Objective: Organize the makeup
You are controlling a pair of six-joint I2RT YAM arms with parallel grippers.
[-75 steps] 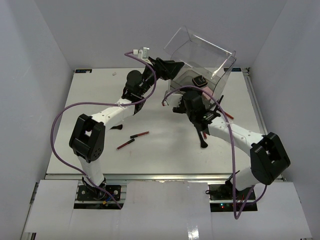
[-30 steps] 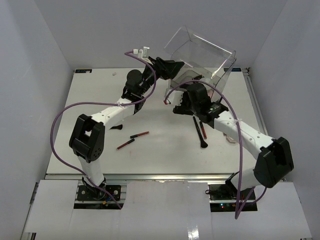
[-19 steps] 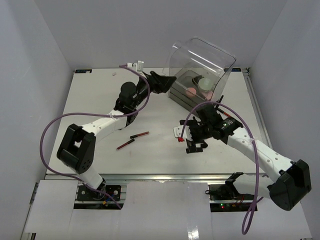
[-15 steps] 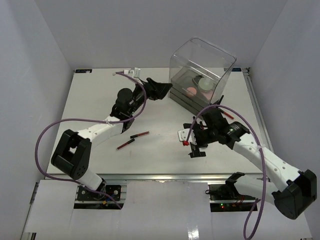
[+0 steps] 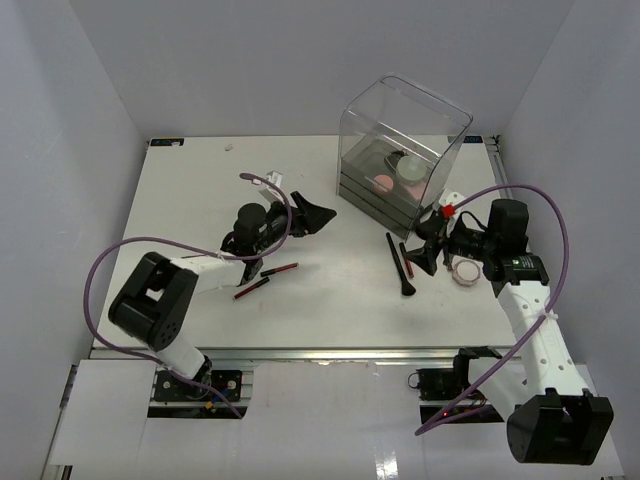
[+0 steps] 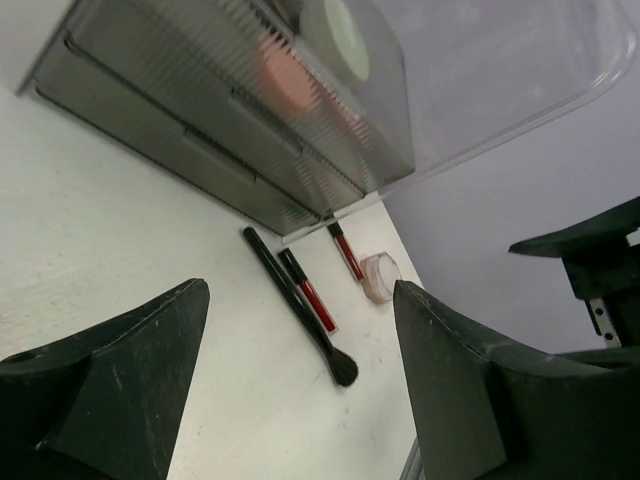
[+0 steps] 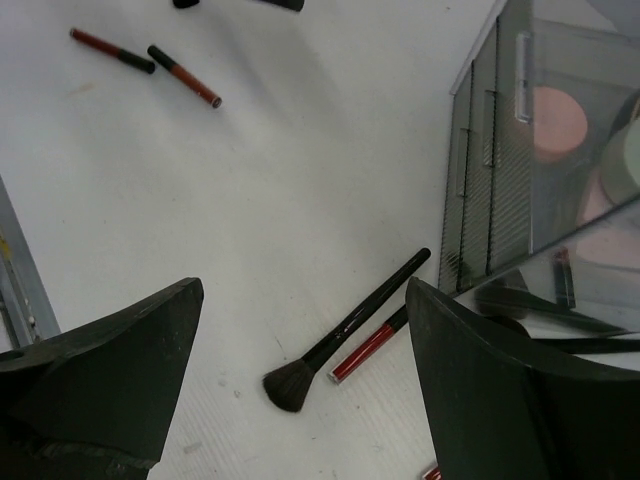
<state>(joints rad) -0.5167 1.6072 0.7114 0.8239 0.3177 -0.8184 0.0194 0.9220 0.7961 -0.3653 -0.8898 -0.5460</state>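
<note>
The makeup lies partly on the table and partly in the clear drawer box [image 5: 400, 140]. A pink compact [image 5: 383, 183] and a pale green compact [image 5: 410, 170] sit inside the box. In front of it lie a black brush [image 5: 397, 262], a red pencil [image 5: 405, 257] and a round pale pink compact [image 5: 465, 270]. Two red and black pencils [image 5: 265, 278] lie at centre left. My left gripper [image 5: 315, 213] hangs open and empty left of the box. My right gripper [image 5: 425, 243] is open and empty beside the brush [image 7: 350, 330]. The left wrist view shows the brush [image 6: 295, 300] between its fingers, farther off.
The drawer box [image 6: 250, 110] stands upright at the back right, its dark drawer fronts [image 7: 480, 180] facing the table's middle. Dark brush handles [image 7: 540, 310] show through its clear wall. White walls close in the table on three sides.
The box was tilted up between both grippers; now it stands flat. Both arms have pulled away from it, the left to the left and down, the right out to the right side.
</note>
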